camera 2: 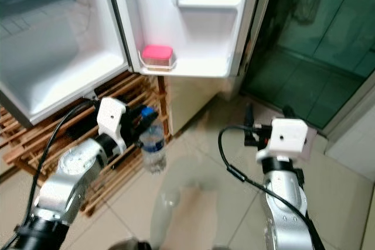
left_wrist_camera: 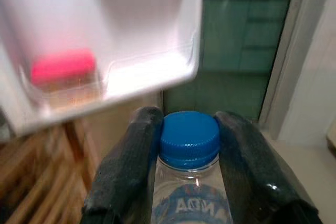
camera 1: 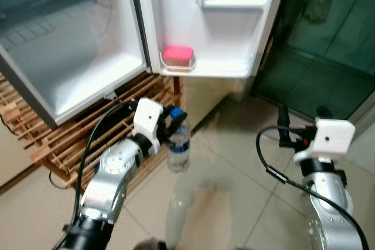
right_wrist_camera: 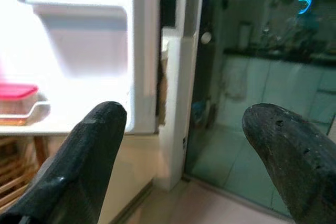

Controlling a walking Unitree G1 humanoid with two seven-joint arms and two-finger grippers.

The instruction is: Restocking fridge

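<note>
While the white fridge door (camera 1: pixel 234 27) stands open, the left gripper (camera 1: pixel 174 122) pinches a clear plastic water bottle with a blue cap (camera 1: pixel 179 144) just under the cap and holds it upright in the air above the pale tiled floor (camera 1: pixel 234 162). The bottle hangs below the lowest door shelf (camera 1: pixel 205 69) and in front of a slatted wooden rack (camera 1: pixel 64 139) under the fridge. A see-through box with a pink lid (camera 1: pixel 177 57) sits at one end of that door shelf. The left wrist view shows up close what the head views cannot: the two black fingers (left_wrist_camera: pixel 128 166) press on both sides of the bottle's neck, and part of a blue label can be seen on the bottle. The right gripper (camera 2: pixel 266 122) is raised off to the right, near a dark glass door (camera 1: pixel 328 45), well away from the bottle. The right wrist view shows its two fingers (right_wrist_camera: pixel 79 161) spread wide apart with nothing between them, pointing toward the edge of the fridge door.
</note>
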